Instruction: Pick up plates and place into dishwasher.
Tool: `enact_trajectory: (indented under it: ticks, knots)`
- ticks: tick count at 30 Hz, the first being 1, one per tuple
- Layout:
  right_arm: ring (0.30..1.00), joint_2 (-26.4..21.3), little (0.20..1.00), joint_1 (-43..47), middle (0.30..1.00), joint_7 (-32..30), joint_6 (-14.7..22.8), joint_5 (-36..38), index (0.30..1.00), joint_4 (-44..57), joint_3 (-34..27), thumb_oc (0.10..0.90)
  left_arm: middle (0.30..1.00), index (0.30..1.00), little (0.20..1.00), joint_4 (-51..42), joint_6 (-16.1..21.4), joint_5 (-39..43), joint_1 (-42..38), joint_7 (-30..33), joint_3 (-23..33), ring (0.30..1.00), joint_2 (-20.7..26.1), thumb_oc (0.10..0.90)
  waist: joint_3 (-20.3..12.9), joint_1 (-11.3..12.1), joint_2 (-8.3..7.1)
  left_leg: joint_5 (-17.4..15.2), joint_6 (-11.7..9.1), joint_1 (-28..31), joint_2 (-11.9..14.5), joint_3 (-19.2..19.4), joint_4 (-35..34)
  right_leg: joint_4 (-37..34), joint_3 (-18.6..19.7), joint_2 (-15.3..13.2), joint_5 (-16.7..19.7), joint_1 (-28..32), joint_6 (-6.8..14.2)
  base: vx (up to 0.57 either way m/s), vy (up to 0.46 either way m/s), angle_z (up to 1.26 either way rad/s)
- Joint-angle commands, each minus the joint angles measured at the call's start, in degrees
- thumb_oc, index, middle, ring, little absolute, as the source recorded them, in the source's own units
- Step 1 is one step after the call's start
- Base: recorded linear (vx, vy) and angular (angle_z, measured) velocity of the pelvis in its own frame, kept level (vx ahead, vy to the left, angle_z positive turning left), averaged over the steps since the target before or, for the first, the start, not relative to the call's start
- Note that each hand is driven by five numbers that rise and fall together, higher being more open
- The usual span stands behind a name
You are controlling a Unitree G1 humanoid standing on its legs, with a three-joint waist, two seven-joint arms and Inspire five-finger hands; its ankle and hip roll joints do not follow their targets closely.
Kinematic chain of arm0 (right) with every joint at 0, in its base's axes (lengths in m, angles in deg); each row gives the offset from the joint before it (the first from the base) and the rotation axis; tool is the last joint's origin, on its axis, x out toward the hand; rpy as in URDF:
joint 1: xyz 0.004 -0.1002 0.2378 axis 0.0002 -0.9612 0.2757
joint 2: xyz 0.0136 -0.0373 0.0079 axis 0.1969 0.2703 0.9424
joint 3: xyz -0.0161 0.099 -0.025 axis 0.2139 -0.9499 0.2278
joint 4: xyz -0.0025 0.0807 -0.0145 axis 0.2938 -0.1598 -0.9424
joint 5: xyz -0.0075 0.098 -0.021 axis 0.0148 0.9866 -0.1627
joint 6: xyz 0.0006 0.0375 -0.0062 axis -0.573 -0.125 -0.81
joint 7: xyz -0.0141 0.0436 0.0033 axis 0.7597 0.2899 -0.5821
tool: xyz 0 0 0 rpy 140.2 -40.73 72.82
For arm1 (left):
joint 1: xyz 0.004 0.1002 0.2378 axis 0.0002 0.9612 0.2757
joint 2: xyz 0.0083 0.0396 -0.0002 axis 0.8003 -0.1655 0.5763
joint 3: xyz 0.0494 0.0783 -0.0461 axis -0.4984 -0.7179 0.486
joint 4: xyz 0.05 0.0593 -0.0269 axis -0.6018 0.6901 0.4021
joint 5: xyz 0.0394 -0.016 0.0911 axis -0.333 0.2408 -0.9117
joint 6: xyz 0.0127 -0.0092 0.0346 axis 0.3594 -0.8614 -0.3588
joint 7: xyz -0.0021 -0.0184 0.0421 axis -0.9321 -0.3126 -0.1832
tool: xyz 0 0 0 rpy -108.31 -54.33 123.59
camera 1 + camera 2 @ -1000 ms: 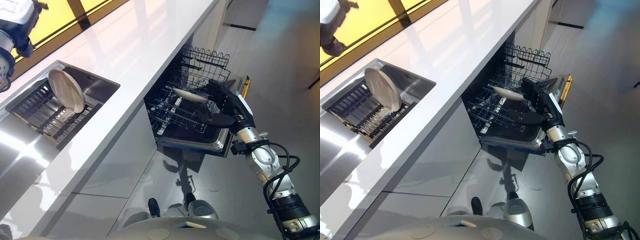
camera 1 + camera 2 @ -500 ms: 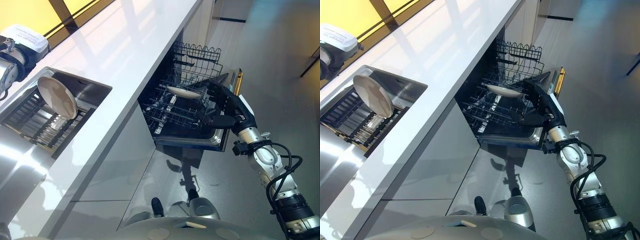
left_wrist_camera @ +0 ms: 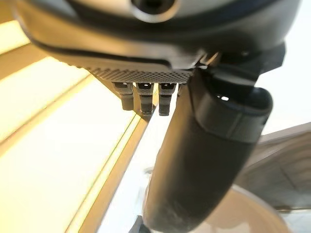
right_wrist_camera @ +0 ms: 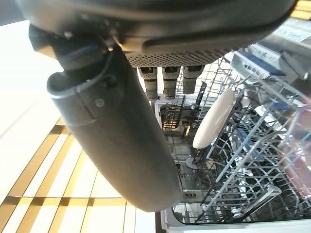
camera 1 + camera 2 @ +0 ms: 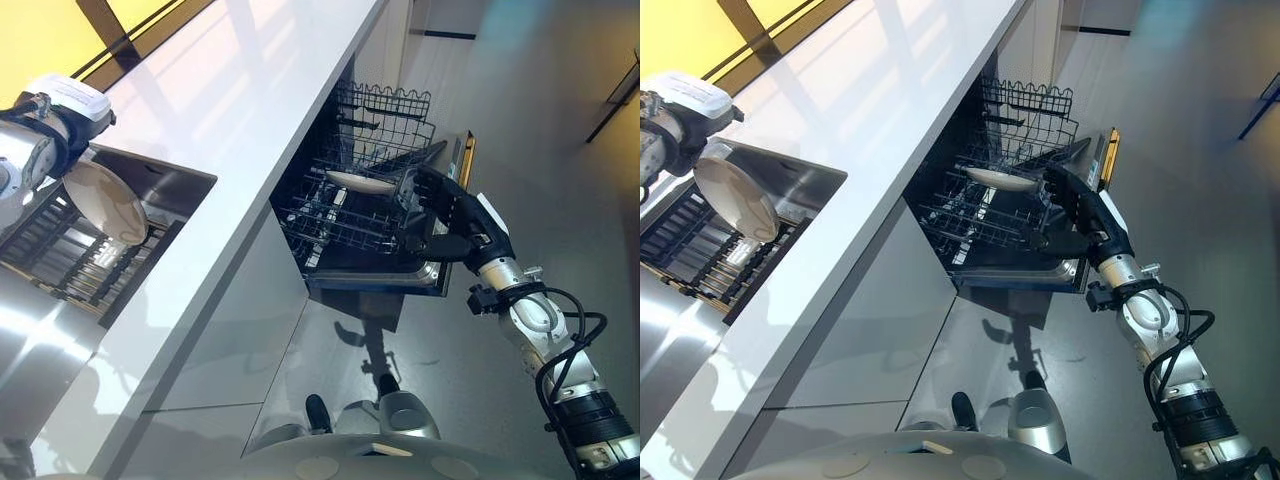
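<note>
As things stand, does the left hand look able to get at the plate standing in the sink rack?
Probably yes. The left hand hangs just above the plate, which leans upright in the sink rack with its rim exposed and nothing between them.

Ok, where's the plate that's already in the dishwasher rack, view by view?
Left eye view: the racked plate sits in the dishwasher rack, near the picture's centre, just beyond the right hand.
Right eye view: same place, near centre.
Right wrist view: seen edge-on, right of centre, past the hand.
Left wrist view: looks at the sink-side plate instead.
Shared landmark: the dishwasher rack's wire tines.
</note>
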Motion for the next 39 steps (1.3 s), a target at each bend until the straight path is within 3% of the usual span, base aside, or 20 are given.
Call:
enact_trajectory:
  ticks: [1, 11, 15, 19, 22, 23, 24, 25, 28, 30, 35, 38, 39]
  knots:
    - [0.9, -2.14, 0.9, 2.95, 0.9, 0.64, 3.98, -1.23, 0.9, 7.43, -3.0, 0.8, 0.9, 0.9, 0.9, 5.67, -4.3, -0.16, -1.76, -2.0, 9.49, 0.9, -0.2, 0.8, -1.69, -1.2, 0.19, -9.17, 2.37, -2.35, -3.55, -3.07, 7.04, 1.96, 0.53, -2.19, 9.32, -4.93, 4.07, -0.02, 0.042, -0.1]
    - [0.9, -1.81, 0.9, 2.99, 0.9, -0.02, 3.86, -2.85, 0.9, 7.59, -2.33, 0.8, 0.9, 0.9, 0.9, 10.1, -5.09, -2.38, 1.99, -11.37, 11.67, 0.9, -4.43, 0.8, -0.3, -1.93, 0.19, -9.21, 2.14, -2.87, -3.41, -2.16, 7.19, 1.37, 0.58, -2.23, 9.56, -5.62, 4.16, 0.0, 0.007, -0.01]
    - [0.9, -1.87, 0.9, 3.38, 0.9, -0.36, 3.81, -2.89, 0.9, 7.57, -2.18, 0.8, 0.9, 0.9, 0.9, 11.55, -5.35, -2.82, 3.37, -11.51, 12.05, 0.9, -5.65, 0.8, 0.27, -2.13, 0.11, -9.28, 2.09, -2.92, -3.37, -2.01, 7.38, 1.45, 0.61, -2.1, 9.63, -5.89, 4.14, 0.0, 0.0, 0.0]
    - [0.9, -2.1, 0.9, 3.49, 0.9, -0.36, 3.24, -2.89, 0.9, 7.63, -2.11, 0.8, 0.9, 0.9, 0.9, 13.76, -6.74, -8.5, 3.09, -12.18, 11.12, 0.9, -6.79, 0.8, 0.73, -2.65, 0.02, -9.29, 2.05, -3.17, -3.39, -2.03, 7.66, 1.52, 0.86, -1.77, 9.59, -6.25, 4.04, 0.0, 0.0, 0.0]
    - [0.9, -2.42, 0.9, 3.74, 0.9, -0.22, 3.33, -2.85, 0.9, 7.65, -1.94, 0.8, 0.592, 0.592, 0.54, 15.98, -8.71, -14.47, 1.85, -15.05, 8.94, 0.592, -6.98, 0.44, 1.4, -3.18, -0.07, -9.38, 1.94, -3.57, -3.34, -1.93, 8.19, 1.53, 1.11, -1.56, 9.56, -6.74, 3.93, 0.0, 0.0, 0.0]
    - [0.9, -2.51, 0.9, 3.9, 0.9, -0.34, 3.37, -2.85, 0.9, 7.56, -1.81, 0.8, 0.535, 0.535, 0.475, 16.55, -9.32, -16.09, 1.64, -15.74, 8.43, 0.535, -7.05, 0.375, 1.62, -3.25, -0.08, -9.39, 1.89, -3.74, -3.32, -1.89, 8.37, 1.53, 1.12, -1.54, 9.56, -6.88, 3.91, 0.0, 0.0, 0.0]
    - [0.9, -2.59, 0.9, 4.08, 0.9, -0.34, 3.66, -2.7, 0.9, 7.24, -1.64, 0.8, 0.385, 0.385, 0.299, 17.23, -9.42, -18.61, 1.41, -14.69, 7.78, 0.385, -7.1, 0.199, 1.87, -3.33, -0.13, -9.41, 1.88, -3.91, -3.3, -1.81, 8.57, 1.42, 1.07, -1.54, 9.48, -6.98, 3.83, 0.0, 0.02, -0.04]
    - [0.9, -2.64, 0.9, 4.25, 0.9, -0.46, 3.68, -2.59, 0.9, 7.15, -1.4, 0.8, 0.3, 0.3, 0.2, 17.61, -9.34, -20.25, 1.02, -14.05, 7.01, 0.3, -7.07, 0.1, 1.99, -3.42, -0.12, -9.44, 1.85, -3.97, -3.32, -1.83, 8.61, 1.33, 1.14, -1.5, 9.43, -6.99, 3.82, -0.01, 0.019, -0.08]
    - [0.9, -2.87, 0.9, 4.37, 0.9, -0.61, 4.12, -2.05, 0.9, 6.9, -1.02, 0.8, 0.3, 0.3, 0.2, 18.39, -10.4, -25.15, -0.15, -13.3, 5.33, 0.3, -6.94, 0.1, 2.28, -3.65, -0.13, -9.33, 1.73, -4.33, -3.28, -1.78, 8.6, 1.2, 1.38, -1.25, 9.14, -7.25, 3.72, -0.01, 0.011, -0.1]
    - [0.9, -2.67, 0.9, 4.46, 0.9, -0.46, 4.66, -1.79, 0.9, 6.56, -0.78, 0.8, 0.3, 0.3, 0.2, 17.68, -13.26, -29.09, -0.29, -11.22, 4.19, 0.3, -6.87, 0.1, 2.54, -3.69, -0.23, -9.16, 1.53, -4.75, -3.13, -1.83, 8.7, 0.89, 1.52, -1.1, 8.79, -7.35, 3.59, -0.03, 0.005, -0.05]
    - [0.9, -1.59, 0.9, 4.19, 0.9, 0.07, 5.71, -1.6, 0.9, 6.0, -0.84, 0.8, 0.3, 0.3, 0.2, 15.08, -15.59, -37.9, 2.12, -6.37, 6.38, 0.3, -8.1, 0.1, 2.73, -3.39, -0.56, -8.84, 1.32, -5.22, -2.95, -2.12, 8.55, 0.71, 1.41, -0.93, 8.12, -7.38, 3.42, -0.02, -0.006, -0.06]
    - [0.9, -0.67, 0.9, 4.12, 0.9, -0.44, 6.33, -1.61, 0.9, 5.59, -0.27, 0.8, 0.3, 0.3, 0.2, 11.21, -20.05, -34.53, 6.42, 2.13, 10.07, 0.3, -9.47, 0.1, 2.7, -2.74, -0.85, -8.76, 1.15, -5.3, -2.88, -2.6, 8.58, 0.85, 0.97, -1.05, 7.87, -7.36, 3.33, -0.04, -0.037, 0.02]
    - [0.9, -0.44, 0.9, 3.97, 0.9, -0.38, 6.21, -1.61, 0.9, 5.67, -0.36, 0.8, 0.3, 0.3, 0.2, 10.02, -19.95, -33.5, 7.21, 4.89, 10.92, 0.3, -9.76, 0.1, 2.5, -2.55, -0.89, -8.7, 1.15, -5.19, -2.9, -2.85, 8.39, 0.84, 0.79, -1.01, 7.71, -7.23, 3.34, -0.01, -0.035, 0.03]
